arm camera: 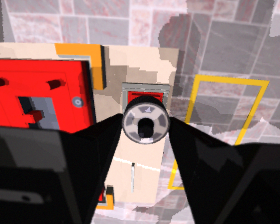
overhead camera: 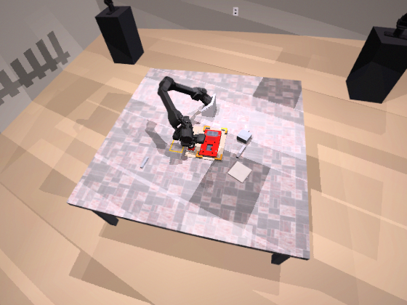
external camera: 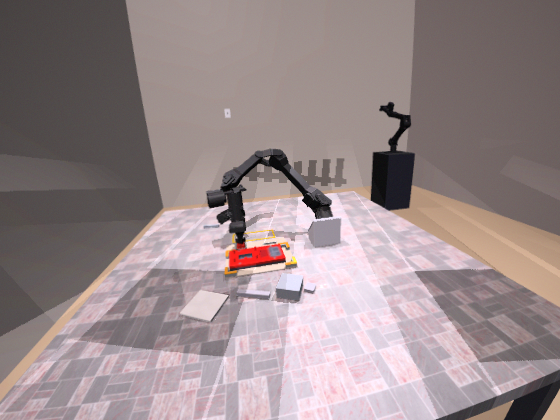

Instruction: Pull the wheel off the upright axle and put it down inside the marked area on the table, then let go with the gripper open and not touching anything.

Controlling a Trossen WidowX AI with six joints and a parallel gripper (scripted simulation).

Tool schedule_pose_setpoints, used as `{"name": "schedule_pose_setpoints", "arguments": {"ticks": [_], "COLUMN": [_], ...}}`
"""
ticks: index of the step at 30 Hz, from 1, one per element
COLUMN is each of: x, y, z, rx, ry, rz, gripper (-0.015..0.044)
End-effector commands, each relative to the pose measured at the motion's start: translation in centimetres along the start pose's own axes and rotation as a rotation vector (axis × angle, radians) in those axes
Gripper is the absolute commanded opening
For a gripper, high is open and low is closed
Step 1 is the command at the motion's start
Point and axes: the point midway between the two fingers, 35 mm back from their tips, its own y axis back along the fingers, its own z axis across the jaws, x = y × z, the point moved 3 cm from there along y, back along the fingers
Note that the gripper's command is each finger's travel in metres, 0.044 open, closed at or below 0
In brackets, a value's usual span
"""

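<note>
Wheel (arm camera: 145, 121) sits on the upright axle over its red mount on the tan board (arm camera: 145, 165), pinched between the jaws of the gripper (arm camera: 145, 131). Yellow-outlined marked area (arm camera: 224, 131) lies just right on the counter (external camera: 350, 322).

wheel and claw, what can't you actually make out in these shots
- Axle: in the wrist view the wheel covers it, so whether the wheel has lifted at all is hidden.
- Wheel: in the top and exterior views it is too small, and the arm hides it.
- Claw: shut on the wheel, but in the wrist view the fingers hide their contact with the wheel's rim.
- Yellow outline: in the wrist view its lower corner sits behind a finger.
</note>
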Motion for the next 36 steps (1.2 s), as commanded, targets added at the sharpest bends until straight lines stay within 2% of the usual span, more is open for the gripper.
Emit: {"name": "schedule_pose_setpoints", "arguments": {"ticks": [1,36], "x": [0.0,-0.1], "y": [0.2,1.4], "z": [0.0,0.1], "rx": [-0.001,-0.001], "ry": [-0.002,-0.001], "rz": [-0.003,-0.005], "gripper": [0.0000,0.0000]}}
